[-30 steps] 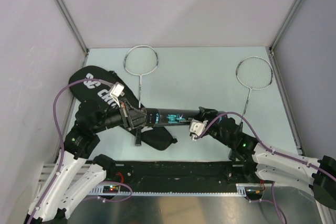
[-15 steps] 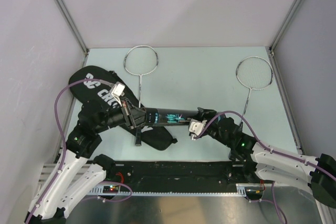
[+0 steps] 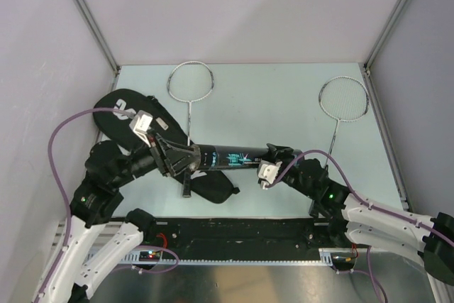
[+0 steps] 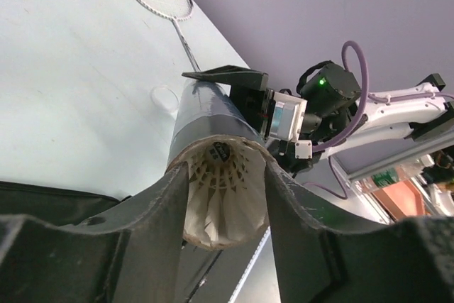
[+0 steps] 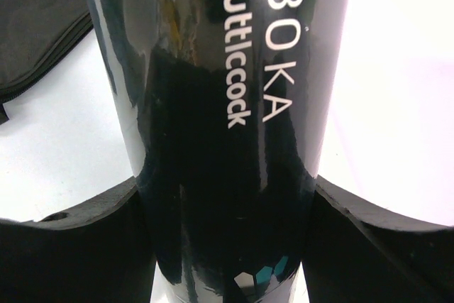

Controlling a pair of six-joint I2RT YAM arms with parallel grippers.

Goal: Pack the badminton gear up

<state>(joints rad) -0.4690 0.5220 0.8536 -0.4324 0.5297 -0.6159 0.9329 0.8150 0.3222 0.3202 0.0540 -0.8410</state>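
Observation:
The long black tube (image 3: 227, 159) hangs tilted above the table, with my right gripper (image 3: 273, 157) shut on its right end. In the right wrist view the tube (image 5: 213, 104) fills the gap of that gripper (image 5: 223, 204). My left gripper (image 3: 181, 159) stands open at the tube's left mouth. In the left wrist view a white feather shuttlecock (image 4: 220, 211) sits inside the open tube (image 4: 206, 118), beyond the spread left gripper (image 4: 227, 172). One racket (image 3: 190, 81) lies at the back left, another racket (image 3: 343, 97) at the back right. The black racket bag (image 3: 167, 122) lies under my left arm.
Grey walls with metal rails close in the table on three sides. A purple cable loops over the left arm (image 3: 106, 175) and the bag. The bag's near end (image 3: 213, 188) reaches under the tube, close to the black rail at the table's front edge (image 3: 241, 228).
My left gripper has opened and drawn back to the left from the tube's mouth, leaving the shuttlecock inside. The right gripper and the tube have hardly moved.

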